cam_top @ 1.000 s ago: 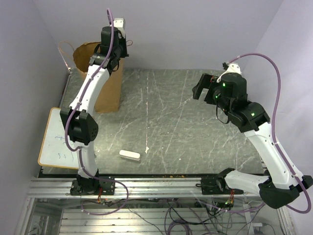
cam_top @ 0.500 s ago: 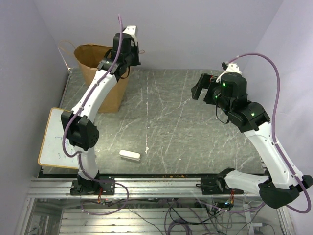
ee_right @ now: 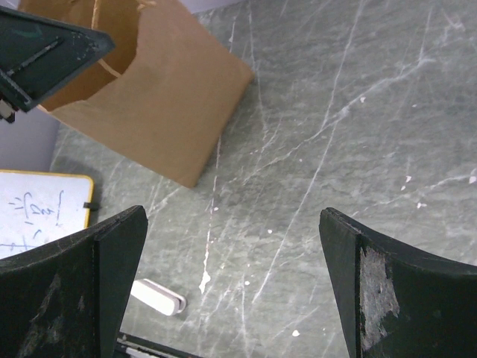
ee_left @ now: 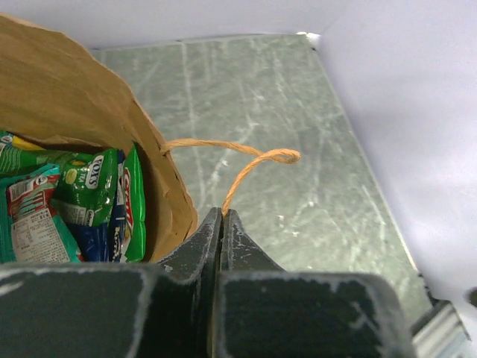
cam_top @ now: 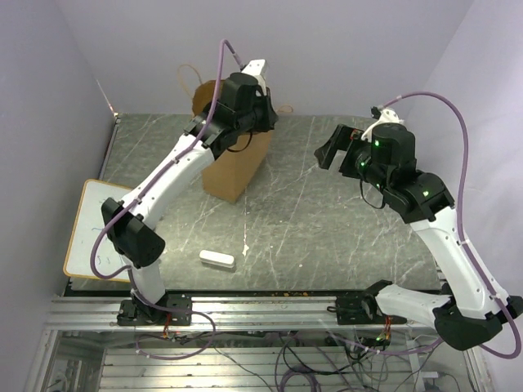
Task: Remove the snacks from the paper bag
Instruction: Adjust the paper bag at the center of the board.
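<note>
Left gripper (ee_left: 221,216): jaws pressed together on the twisted handle (ee_left: 246,160) of the paper bag (cam_top: 237,167), right at the bag's rim. The loop of the handle sticks out past the fingertips.

Paper bag: in the far half of the desk (cam_top: 327,229), left of centre and under the left wrist. It is tilted, mouth up. Cannot tell whether its base rests flat.

Snacks (ee_left: 89,194): all inside the bag, seen through the open mouth from the left wrist. They are green-and-white and blue foil packets, crowded together on edge.

Right gripper (ee_right: 232,216): jaws spread wide and holding nothing. It hangs above the bare desk, right of the bag and well apart from it.

White oblong block (cam_top: 217,259): lies flat near the near edge, left of centre.

Whiteboard (cam_top: 94,233): at the near left corner, with faint writing on it.
</note>
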### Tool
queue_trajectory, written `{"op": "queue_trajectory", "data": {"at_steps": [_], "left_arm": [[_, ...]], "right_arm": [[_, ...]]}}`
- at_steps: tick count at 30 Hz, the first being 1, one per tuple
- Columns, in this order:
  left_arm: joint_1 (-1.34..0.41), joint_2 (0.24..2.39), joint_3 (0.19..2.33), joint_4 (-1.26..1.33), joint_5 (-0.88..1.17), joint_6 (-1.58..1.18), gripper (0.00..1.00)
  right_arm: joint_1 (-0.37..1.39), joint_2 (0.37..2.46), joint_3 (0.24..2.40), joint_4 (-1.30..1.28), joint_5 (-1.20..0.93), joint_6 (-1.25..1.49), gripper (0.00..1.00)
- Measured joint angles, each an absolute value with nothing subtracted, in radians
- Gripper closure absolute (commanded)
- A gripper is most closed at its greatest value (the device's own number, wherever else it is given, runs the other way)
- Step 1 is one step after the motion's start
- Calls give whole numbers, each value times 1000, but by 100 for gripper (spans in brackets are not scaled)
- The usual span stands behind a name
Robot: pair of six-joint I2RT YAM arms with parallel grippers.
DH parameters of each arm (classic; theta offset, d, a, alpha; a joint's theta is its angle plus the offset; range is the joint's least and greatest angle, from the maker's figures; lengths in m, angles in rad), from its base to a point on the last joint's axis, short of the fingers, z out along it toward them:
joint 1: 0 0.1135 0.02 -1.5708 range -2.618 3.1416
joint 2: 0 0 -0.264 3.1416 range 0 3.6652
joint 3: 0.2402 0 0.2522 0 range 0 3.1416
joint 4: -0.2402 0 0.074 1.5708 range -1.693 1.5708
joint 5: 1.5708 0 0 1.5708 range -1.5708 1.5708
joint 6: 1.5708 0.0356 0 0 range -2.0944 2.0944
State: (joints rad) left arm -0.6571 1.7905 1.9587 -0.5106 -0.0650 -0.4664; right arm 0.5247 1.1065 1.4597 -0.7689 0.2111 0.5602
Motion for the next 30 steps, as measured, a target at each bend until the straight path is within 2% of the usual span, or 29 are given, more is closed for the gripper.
{"op": "queue_trajectory", "data": {"at_steps": [7,8,12,15,18,20,24,30], "left_arm": [[-754,1782,1959,-526,-32,-548,90],[-761,1782,1961,-531,-25,-554,86],[-770,1782,1986,-569,8,-563,56],[-757,1789,2064,-619,38,-550,43],[-713,1784,2135,-648,79,-535,21],[-651,1756,2125,-648,119,-535,18],[-512,1688,2045,-652,171,-540,18],[-344,1674,2056,-699,190,-544,19]], "right_arm": [[525,1158,1485,-764,178,640,0],[525,1168,1494,-761,175,649,0],[525,1203,1524,-730,163,692,0],[525,1217,1524,-701,151,726,0],[525,1232,1524,-671,137,749,1],[525,1243,1524,-648,127,764,1],[525,1268,1524,-601,107,790,1],[515,1335,1547,-599,125,828,1]]}}
